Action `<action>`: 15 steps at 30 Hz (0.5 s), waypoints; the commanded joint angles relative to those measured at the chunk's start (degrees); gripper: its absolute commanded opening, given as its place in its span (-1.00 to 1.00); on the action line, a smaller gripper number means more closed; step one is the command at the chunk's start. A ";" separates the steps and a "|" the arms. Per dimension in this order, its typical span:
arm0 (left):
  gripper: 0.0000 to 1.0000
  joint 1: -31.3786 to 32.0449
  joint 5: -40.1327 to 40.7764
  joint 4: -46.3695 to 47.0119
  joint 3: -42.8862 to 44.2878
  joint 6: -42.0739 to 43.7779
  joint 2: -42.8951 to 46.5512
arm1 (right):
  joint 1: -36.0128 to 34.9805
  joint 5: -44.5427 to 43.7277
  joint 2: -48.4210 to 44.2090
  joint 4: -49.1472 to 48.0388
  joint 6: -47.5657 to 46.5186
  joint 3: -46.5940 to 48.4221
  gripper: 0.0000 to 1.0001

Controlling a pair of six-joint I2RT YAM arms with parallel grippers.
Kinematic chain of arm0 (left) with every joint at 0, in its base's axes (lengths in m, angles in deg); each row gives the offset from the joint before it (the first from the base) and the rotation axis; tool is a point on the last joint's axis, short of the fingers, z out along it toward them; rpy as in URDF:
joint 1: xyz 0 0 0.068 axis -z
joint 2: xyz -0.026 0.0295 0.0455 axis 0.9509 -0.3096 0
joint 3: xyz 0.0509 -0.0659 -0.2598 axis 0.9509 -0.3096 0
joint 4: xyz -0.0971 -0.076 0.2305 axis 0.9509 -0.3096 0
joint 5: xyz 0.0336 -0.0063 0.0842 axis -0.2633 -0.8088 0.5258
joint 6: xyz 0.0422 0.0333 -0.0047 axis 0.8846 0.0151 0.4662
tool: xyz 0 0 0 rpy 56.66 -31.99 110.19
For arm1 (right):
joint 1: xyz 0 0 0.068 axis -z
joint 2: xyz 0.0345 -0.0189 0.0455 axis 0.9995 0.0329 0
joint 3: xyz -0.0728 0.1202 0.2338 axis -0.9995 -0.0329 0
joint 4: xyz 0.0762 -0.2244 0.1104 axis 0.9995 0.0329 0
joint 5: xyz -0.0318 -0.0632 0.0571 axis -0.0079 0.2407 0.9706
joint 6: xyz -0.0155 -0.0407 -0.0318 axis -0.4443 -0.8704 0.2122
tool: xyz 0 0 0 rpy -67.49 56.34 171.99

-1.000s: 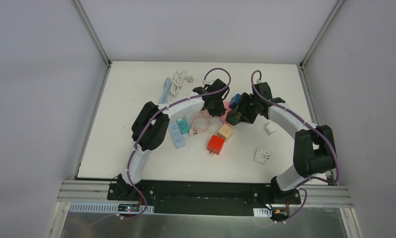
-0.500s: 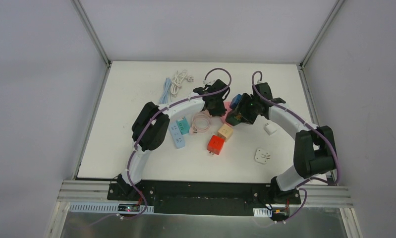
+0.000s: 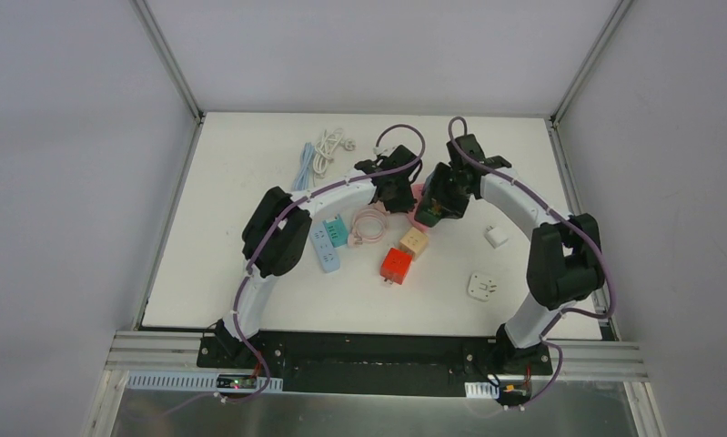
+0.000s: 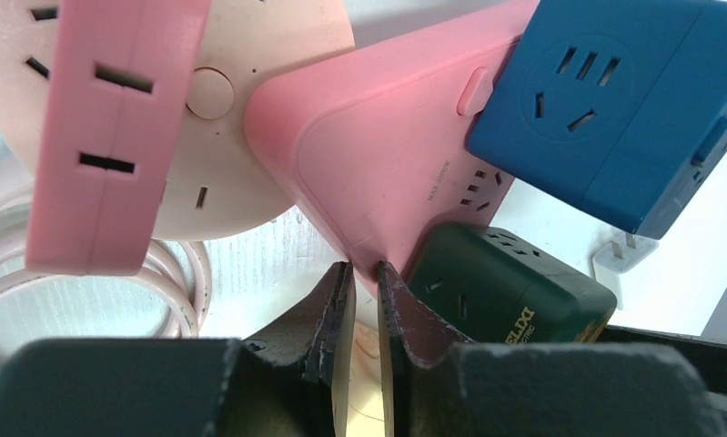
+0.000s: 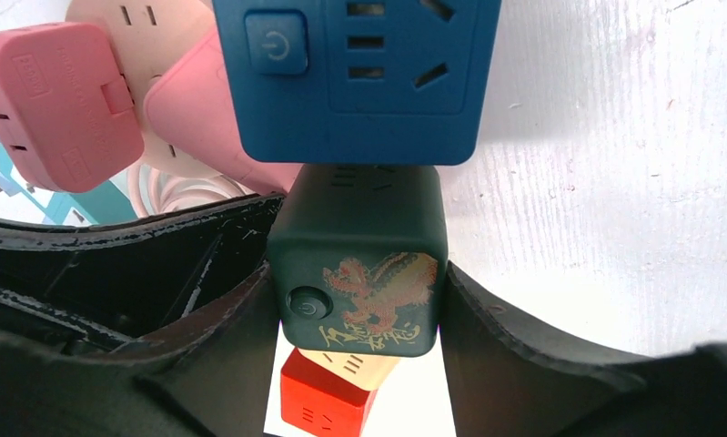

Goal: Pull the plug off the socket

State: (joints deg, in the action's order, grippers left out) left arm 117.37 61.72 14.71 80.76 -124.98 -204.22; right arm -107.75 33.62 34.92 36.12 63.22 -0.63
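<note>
A cluster of cube sockets is plugged together at the table's middle back: a pink cube (image 4: 387,155), a blue cube (image 4: 614,100) and a dark green cube with a gold dragon (image 5: 359,264). My left gripper (image 4: 363,269) is nearly shut, its fingertips at the pink cube's lower corner; in the top view it (image 3: 400,196) sits left of the cluster. My right gripper (image 5: 358,300) is shut on the dark green cube, one finger on each side; the blue cube (image 5: 355,73) joins the green one's far face. In the top view the right gripper (image 3: 435,208) covers the blue cube.
A round pale pink socket (image 4: 223,137) with a pink plug block (image 4: 114,127) and coiled cable (image 3: 368,223) lies left of the cluster. A beige cube (image 3: 414,242) and a red cube (image 3: 396,265) lie nearer. White adapters (image 3: 496,236) (image 3: 482,287) lie right; a blue strip (image 3: 325,248) and cables (image 3: 328,147) lie left.
The right arm has swung left and towards the back, its gripper now over the cluster and hiding the blue cube from above. The left arm has not moved.
</note>
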 commanded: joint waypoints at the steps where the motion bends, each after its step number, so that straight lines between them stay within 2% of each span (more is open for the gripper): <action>1: -0.71 0.16 2.18 -9.27 -2.18 2.18 -2.67 | 1.84 3.94 -6.55 -5.31 -0.40 -3.35 -1.00; 5: -0.71 0.12 2.09 -9.27 -2.05 2.08 -2.76 | 4.57 10.43 -12.10 -15.85 0.93 -10.64 -1.00; 8: -0.71 0.15 2.06 -9.27 -2.05 2.03 -2.79 | 4.73 11.86 -13.62 -19.56 2.14 -12.82 -1.00; 10: -0.71 0.12 2.06 -9.28 -2.09 2.04 -2.74 | 3.72 8.50 -12.27 -17.36 2.33 -11.10 -1.00; 15: -0.68 0.13 1.99 -9.80 -1.45 2.08 -2.98 | 1.75 -2.36 -6.84 -3.03 4.27 -2.96 -1.00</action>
State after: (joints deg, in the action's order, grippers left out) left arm 118.07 61.06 14.36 80.78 -124.95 -204.25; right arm -105.24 37.71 27.36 27.62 64.88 -11.87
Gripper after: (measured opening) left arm 0.152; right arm 0.602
